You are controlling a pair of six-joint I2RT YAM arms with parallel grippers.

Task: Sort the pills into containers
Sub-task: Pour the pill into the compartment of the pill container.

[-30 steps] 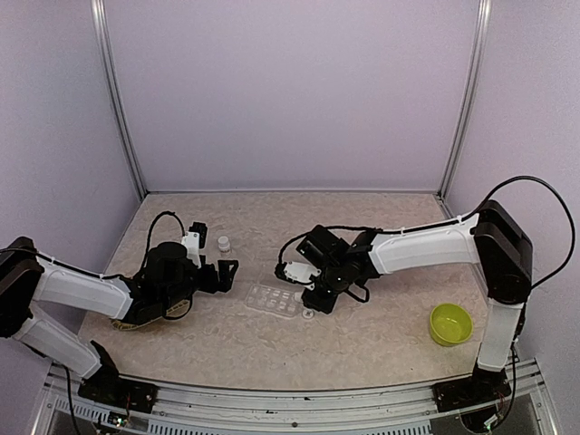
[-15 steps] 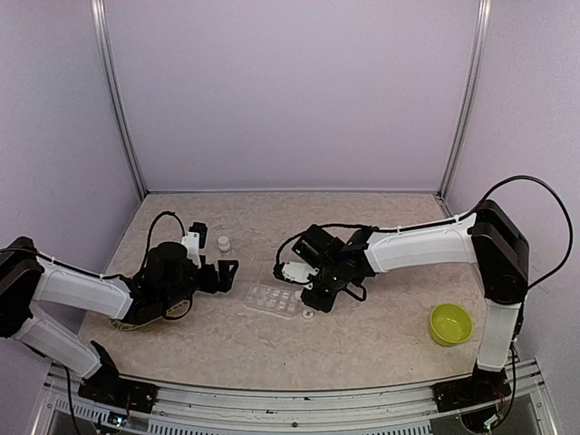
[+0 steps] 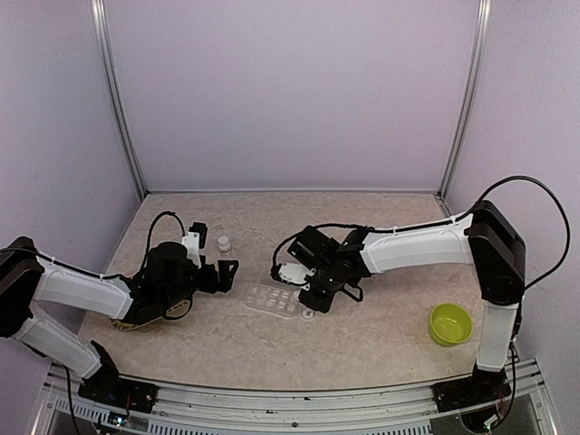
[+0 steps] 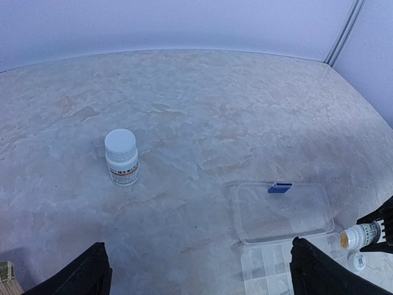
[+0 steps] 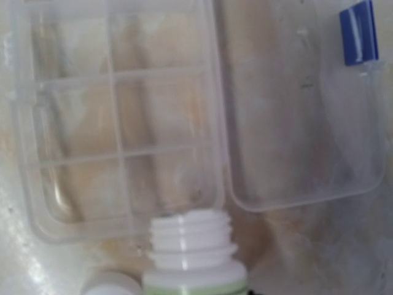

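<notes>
Centrally on the surface [image 3: 381, 227], a little toward its near edge, lies the clear compartment box [image 3: 272, 299]. Its hinged lid [image 4: 282, 212] is folded flat open, with a blue latch [image 4: 279, 187] on the lid's far side. The right gripper [image 3: 311, 294] is pinching a small open pill bottle [image 5: 191, 246]. The bottle is tipped over, and its threaded mouth appears to sit just over the rim of a compartment at the box's right end. Orange-yellow pills [image 4: 344, 238] show inside the bottle's mouth. None can be made out in the compartments. A loose cap [image 4: 357, 261] lies just beside the box, toward the near edge. The left gripper [image 3: 227, 269] hovers with its fingers spread wide, holding nothing, to the left of the box. A capped white bottle [image 4: 121, 157] stands toward the far-left corner. A green bowl [image 3: 450, 323] sits near the right edge.

The step in hand looks like pouring. To do it well, the mouth should probably be centred over one compartment, not over a dividing wall or the lid. A slow tilt, perhaps with small shakes, would let pills drop singly rather than spill. The box looks light and nothing holds it, so the bottle should avoid nudging it.
</notes>
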